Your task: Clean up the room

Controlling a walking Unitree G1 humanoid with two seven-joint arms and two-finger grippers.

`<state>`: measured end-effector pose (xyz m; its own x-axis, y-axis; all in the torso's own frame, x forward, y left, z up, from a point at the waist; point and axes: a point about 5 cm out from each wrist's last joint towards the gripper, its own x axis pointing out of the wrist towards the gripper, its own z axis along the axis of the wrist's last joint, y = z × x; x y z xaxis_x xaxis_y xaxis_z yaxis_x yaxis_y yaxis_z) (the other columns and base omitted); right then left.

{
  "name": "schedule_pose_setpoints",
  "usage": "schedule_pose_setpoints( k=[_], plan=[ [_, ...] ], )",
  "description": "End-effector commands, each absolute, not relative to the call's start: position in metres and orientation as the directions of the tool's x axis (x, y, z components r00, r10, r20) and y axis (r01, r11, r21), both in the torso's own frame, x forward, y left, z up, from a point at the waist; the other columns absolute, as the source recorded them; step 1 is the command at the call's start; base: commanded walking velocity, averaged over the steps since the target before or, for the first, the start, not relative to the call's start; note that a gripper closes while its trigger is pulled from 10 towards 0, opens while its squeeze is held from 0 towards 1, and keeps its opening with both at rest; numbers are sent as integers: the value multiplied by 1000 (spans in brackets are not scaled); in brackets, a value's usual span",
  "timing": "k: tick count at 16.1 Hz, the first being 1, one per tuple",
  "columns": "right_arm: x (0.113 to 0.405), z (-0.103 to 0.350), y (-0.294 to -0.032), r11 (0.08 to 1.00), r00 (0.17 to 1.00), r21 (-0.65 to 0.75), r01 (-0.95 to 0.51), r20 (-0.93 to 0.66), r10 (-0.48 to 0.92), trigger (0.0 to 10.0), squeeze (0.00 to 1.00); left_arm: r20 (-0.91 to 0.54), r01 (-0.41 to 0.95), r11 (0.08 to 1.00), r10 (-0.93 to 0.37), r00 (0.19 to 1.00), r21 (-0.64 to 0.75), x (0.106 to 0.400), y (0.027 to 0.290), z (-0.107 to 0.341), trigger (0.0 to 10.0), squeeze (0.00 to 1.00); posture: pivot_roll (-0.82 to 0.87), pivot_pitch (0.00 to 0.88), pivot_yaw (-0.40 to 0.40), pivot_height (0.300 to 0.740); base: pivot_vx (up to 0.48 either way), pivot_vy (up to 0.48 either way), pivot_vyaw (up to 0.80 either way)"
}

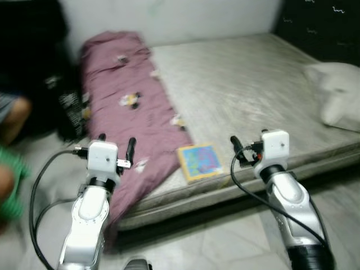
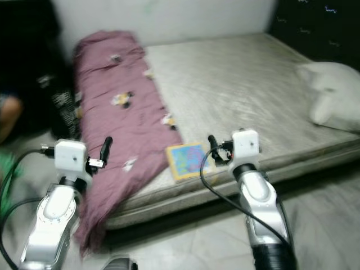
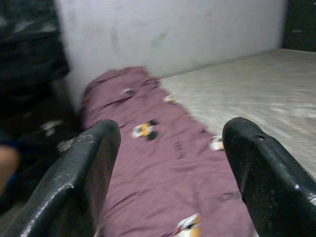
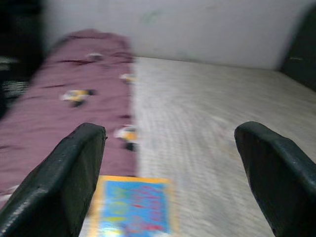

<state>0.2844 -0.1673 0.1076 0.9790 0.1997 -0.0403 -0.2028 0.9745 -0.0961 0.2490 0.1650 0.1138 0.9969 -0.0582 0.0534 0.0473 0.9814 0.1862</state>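
Note:
A mauve blanket point(image 1: 129, 107) with small cartoon prints lies crumpled along the left side of a bare grey mattress point(image 1: 242, 79) and hangs over its front edge. A blue picture book with a yellow border point(image 1: 199, 162) rests flat near the mattress's front edge. My left gripper point(image 1: 116, 144) is open and held in the air over the blanket's hanging end. To the right of the book, my right gripper point(image 1: 248, 144) hovers open just before the mattress edge. In the right wrist view the book point(image 4: 131, 207) lies just beyond the open fingers point(image 4: 64, 182). The left wrist view looks along the blanket point(image 3: 163, 168).
A white pillow point(image 1: 337, 95) sits at the mattress's right edge. Dark bags or clothes point(image 1: 64, 107) pile up at the left of the bed. Part of a person point(image 1: 14, 115) and something green point(image 1: 12, 183) are at the far left. Pale tiled floor point(image 1: 214, 242) lies in front.

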Motion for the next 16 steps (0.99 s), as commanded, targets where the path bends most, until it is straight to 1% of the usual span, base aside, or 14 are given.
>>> schedule_pose_setpoints(
  k=[1,7,8,11,12,16],
  plan=[
    [288,117,-162,966,973,-117,-231,-6,232,10000,0,51,48,981,-59,997,189,248,165,115,10000,0,-10,0,-59,740,0,0,800],
    [289,116,-159,967,973,-101,-232,-17,231,10000,0,47,64,981,-73,996,181,250,166,115,10000,0,-10,0,-52,740,0,0,800],
    [291,118,-159,969,974,-99,-226,-7,226,10000,0,51,74,984,-83,995,163,249,165,116,10000,0,-17,0,-44,740,0,0,475],
    [295,121,-160,974,978,-95,-207,9,208,10000,0,64,75,990,-84,994,123,250,167,119,10000,0,-18,0,-34,740,0,0,0],
    [295,121,-159,972,977,-98,-212,10,214,10000,0,67,79,989,-88,994,125,251,167,120,10000,0,-18,0,-32,740,240,0,0],
    [299,122,-158,973,977,-99,-209,20,212,10000,0,68,88,988,-97,993,123,253,167,121,10000,0,-18,0,-30,740,0,0,0]
  ],
)
